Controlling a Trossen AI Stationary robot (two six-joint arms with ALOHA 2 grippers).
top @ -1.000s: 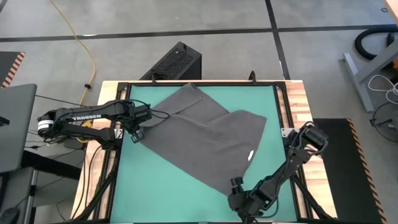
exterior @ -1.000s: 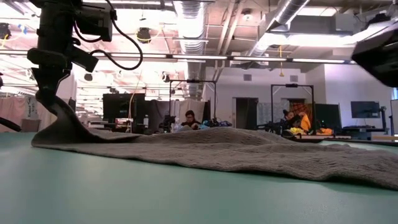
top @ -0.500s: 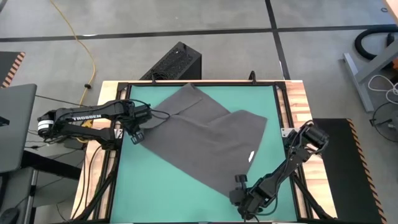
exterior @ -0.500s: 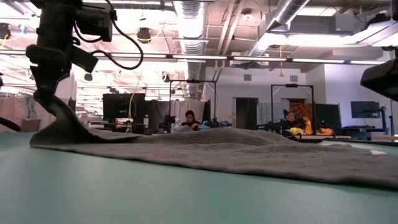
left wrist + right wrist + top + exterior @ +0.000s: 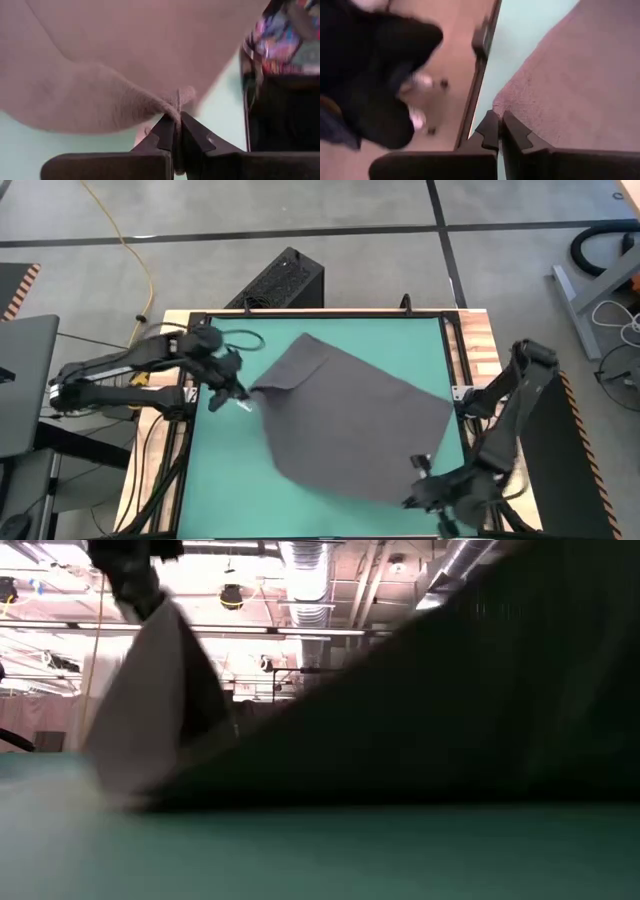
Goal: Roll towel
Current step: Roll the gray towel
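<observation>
Grey rectangular cloth towel (image 5: 350,420) hangs lifted over our green table (image 5: 225,470); our left gripper (image 5: 238,395) and right gripper (image 5: 425,485) each clench a corner.

The surface (image 5: 225,480) is square and covered with a green mat. A black frame runs around the mat, and light wooden boards (image 5: 482,340) show outside the frame on the left and right sides. The surface stands on a grey floor (image 5: 350,210) with dark lines.

Directly on the mat lies only the towel (image 5: 350,415), a dark grey cloth. It takes the middle and the right part of the mat, turned at an angle to the frame. In the low view its two gripped corners are raised above the mat and the part between them rests on it. The left strip and the near left corner of the mat are bare.
</observation>
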